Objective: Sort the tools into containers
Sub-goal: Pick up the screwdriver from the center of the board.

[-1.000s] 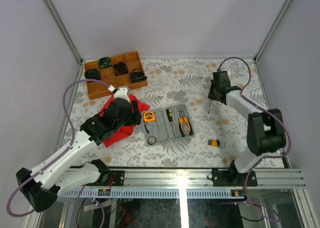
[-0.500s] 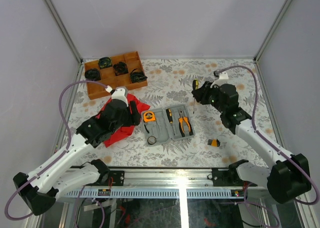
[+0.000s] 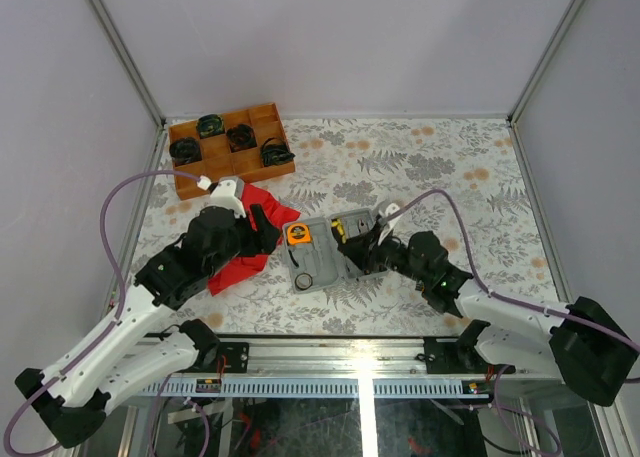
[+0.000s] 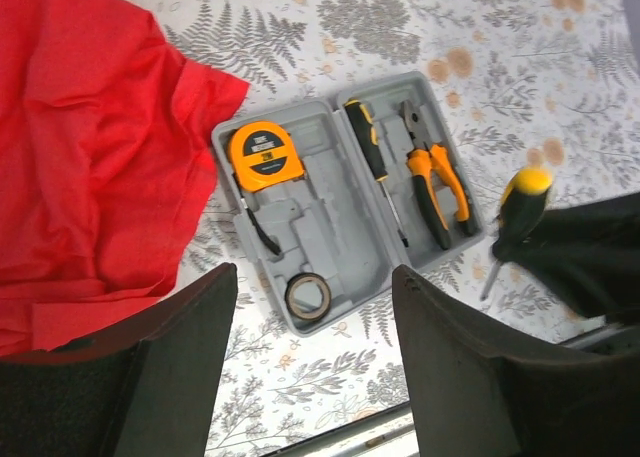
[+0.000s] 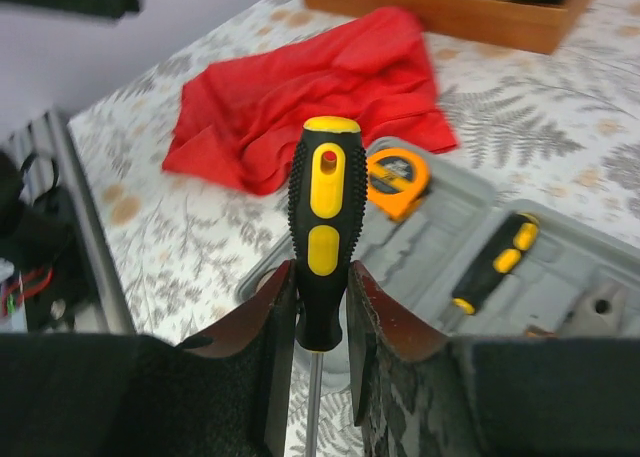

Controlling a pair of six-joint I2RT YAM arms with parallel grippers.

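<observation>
The grey tool case (image 4: 340, 207) lies open on the floral table, also in the top view (image 3: 318, 262). In it are an orange tape measure (image 4: 265, 149), a black-and-yellow screwdriver (image 4: 370, 147), orange-handled pliers (image 4: 435, 177) and a dark tape ring (image 4: 308, 297). My right gripper (image 5: 320, 277) is shut on a second black-and-yellow screwdriver (image 5: 325, 217), handle pointing away from the wrist, shaft down between the fingers. That screwdriver (image 4: 520, 202) hangs over the middle of the case. In the top view the right gripper (image 3: 362, 249) is over the case. My left gripper (image 4: 312, 277) stands open and empty just left of the case.
A red cloth (image 3: 240, 267) lies left of the case, partly under the left gripper (image 3: 268, 227). A brown wooden tray (image 3: 232, 147) with black coiled bundles sits at the back left. A metal rail (image 3: 360, 357) runs along the near edge.
My right arm has swung from the far right of the table down to the case, carrying the screwdriver. The left gripper has barely moved.
</observation>
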